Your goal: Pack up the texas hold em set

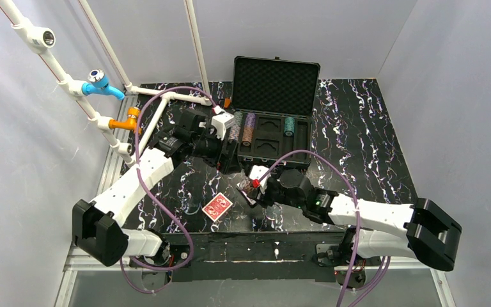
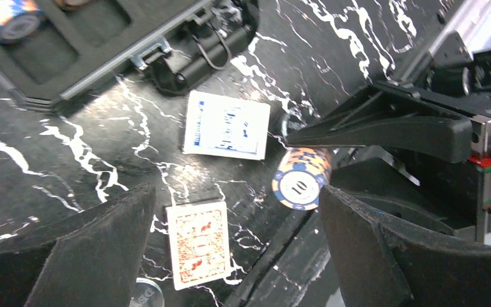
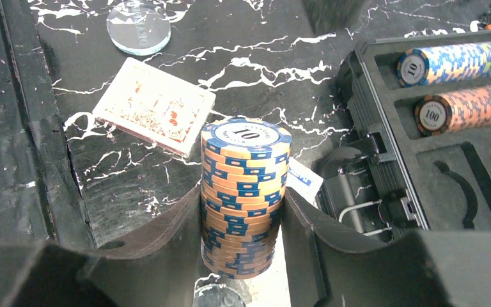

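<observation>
1. While the left gripper (image 2: 235, 204) hangs over the table (image 1: 371, 147) with its jaws spread wide and nothing between them, the right gripper (image 3: 243, 214) pinches a stack of orange chips (image 3: 243, 173) striped in blue, the end chip marked 10.
2. Open briefcase (image 1: 275, 137): at the middle of the table's far edge, with the lid upright, the egg-crate foam lining showing, and the handle (image 2: 192, 57) on the wall facing the near edge.
3. Chips in the briefcase: a blue-and-yellow row (image 3: 467, 61) and an orange-and-purple row (image 3: 473, 109) lie on their sides in neighbouring slots toward the left end. A short teal stack (image 1: 288, 125) sits in a slot toward the right.
4. Held stack: just in front of the briefcase's near wall, between it and the table's near edge. Whether it touches the table cannot be told.
5. Flat on the table close to the near edge, left of the held stack and apart from it, lies the red-backed deck (image 1: 217, 206).
6. Flat between the handle and the held stack lies the blue-backed deck (image 2: 226, 125), partly hidden by the stack in the right wrist view.
7. Near the red-backed deck, on the side away from the held stack, rests a clear round disc (image 3: 138, 25).
</observation>
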{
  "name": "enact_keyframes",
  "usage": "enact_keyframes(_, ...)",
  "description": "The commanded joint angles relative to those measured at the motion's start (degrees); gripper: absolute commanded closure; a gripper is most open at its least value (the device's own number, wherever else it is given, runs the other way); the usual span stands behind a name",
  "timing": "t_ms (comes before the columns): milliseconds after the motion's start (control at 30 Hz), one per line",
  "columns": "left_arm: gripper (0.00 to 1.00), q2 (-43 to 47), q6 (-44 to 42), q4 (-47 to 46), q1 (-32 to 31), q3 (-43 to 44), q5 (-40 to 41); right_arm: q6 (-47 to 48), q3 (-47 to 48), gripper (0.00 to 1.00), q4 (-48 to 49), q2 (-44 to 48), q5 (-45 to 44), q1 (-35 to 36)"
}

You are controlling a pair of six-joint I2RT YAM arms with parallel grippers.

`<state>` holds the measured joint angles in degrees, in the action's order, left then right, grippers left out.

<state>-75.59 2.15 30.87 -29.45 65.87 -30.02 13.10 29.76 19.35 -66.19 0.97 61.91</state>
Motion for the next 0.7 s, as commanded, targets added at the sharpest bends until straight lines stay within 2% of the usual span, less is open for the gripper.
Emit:
enact_keyframes(0, 0.02, 4.59, 1.61, -1.86, 0.07, -1.20, 9.52, -2.64, -0.48, 0.70, 5.61, 3.99, -3.57, 0.32)
enact_keyframes(167, 0.02, 7.81, 6.10, -5.12, 0.08, -2.99, 18.20, -5.57, -1.37, 0.71, 5.33, 6.05, -8.48, 0.40)
enact_keyframes(267, 0.02, 9.66, 8.05, -7.29, 0.18, -3.86, 20.56, -7.14, -1.37, 0.72, 4.87, 6.95, -10.99, 0.40)
enact_keyframes(400, 0.02, 11.14, 8.72, -5.77, 0.15, -3.82, 26.09, -10.47, -0.46, 0.75, 3.30, 7.61, -16.35, 0.40)
enact_keyframes(667, 0.02, 12.06, 5.92, -5.10, 0.14, -4.51, 24.63, -17.19, 4.44, 0.75, -3.09, 6.26, -24.20, 0.40)
